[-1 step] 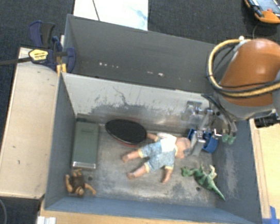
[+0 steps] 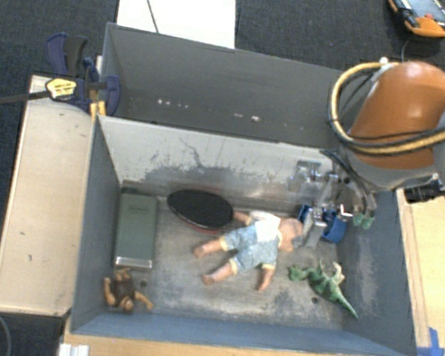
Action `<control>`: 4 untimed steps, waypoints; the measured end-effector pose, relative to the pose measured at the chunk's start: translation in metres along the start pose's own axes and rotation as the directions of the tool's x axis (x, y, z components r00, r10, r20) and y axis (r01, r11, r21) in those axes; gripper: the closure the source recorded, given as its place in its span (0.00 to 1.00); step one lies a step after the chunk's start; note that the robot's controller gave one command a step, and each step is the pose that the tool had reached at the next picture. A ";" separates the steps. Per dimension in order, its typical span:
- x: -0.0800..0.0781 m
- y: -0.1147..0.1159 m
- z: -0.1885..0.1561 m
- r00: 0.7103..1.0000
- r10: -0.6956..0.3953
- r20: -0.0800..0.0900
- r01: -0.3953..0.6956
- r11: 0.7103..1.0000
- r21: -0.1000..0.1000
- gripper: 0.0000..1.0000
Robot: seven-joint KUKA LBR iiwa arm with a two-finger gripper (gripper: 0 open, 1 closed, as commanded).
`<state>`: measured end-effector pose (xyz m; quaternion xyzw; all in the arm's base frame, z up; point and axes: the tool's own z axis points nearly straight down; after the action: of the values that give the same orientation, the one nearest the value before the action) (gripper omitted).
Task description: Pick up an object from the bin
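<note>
My gripper [image 2: 316, 226] hangs low at the right of the bin, just right of the head of a small doll [image 2: 251, 249] in a light blue dress that lies face up across the middle. Its metal fingers with blue parts stand slightly apart beside the doll's head, and nothing shows between them. A green toy dinosaur [image 2: 324, 283] lies below the gripper near the bin's front right. A black oval disc with a red edge [image 2: 200, 208] sits left of the doll's head.
A grey-green rectangular box [image 2: 136, 229] lies along the left wall. A small brown figure [image 2: 123, 292] sits in the front left corner. The orange-covered wrist with cables hangs over the bin's back right corner.
</note>
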<state>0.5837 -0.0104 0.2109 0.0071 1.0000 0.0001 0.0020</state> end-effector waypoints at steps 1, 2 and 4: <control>0.007 -0.007 0.028 0.999 -0.049 0.001 0.049 0.999 0.000 0.00; 0.004 -0.040 0.052 0.998 -0.060 -0.002 0.060 0.998 0.000 0.00; 0.019 0.023 0.107 0.995 -0.100 0.000 0.100 0.995 -0.003 0.00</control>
<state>0.5654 0.0132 0.1038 -0.0430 0.9991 0.0016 0.0021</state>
